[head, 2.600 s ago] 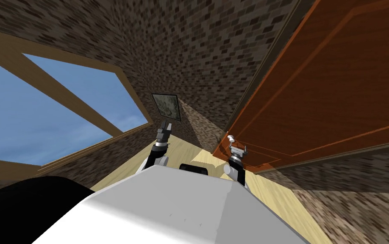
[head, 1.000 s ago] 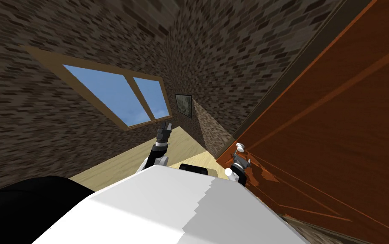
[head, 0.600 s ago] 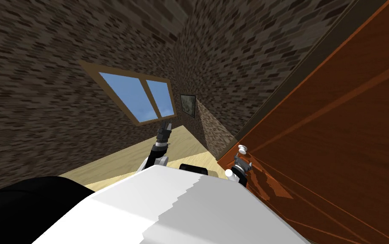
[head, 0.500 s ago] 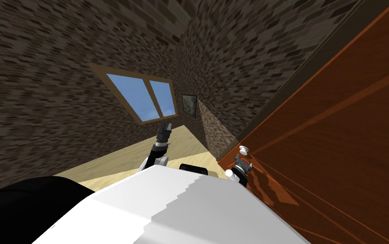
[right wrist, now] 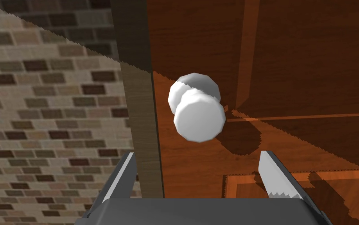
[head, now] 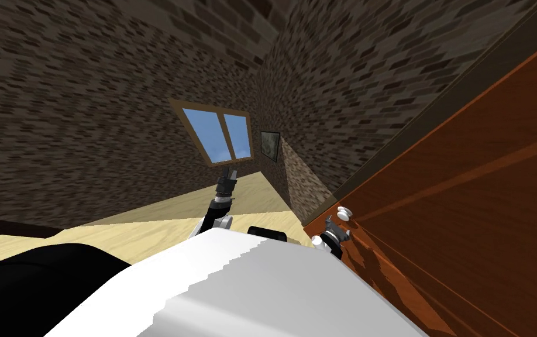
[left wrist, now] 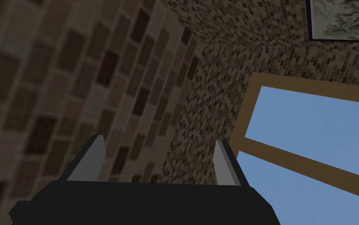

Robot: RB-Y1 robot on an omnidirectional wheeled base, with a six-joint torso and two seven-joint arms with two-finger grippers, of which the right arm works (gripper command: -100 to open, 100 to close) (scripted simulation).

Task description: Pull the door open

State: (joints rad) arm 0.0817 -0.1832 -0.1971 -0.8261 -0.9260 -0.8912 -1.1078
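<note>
Now stands nearer door [head: 466,205], with right fingers [right wrist: 272,175] spread empty just short of knob [right wrist: 198,113], left fingers [left wrist: 90,156] spread idle, ready to clamp.

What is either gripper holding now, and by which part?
Nothing. The right gripper is open, with the white door knob just beyond its fingertips, untouched. The left gripper is open too, with nothing in it.
</note>
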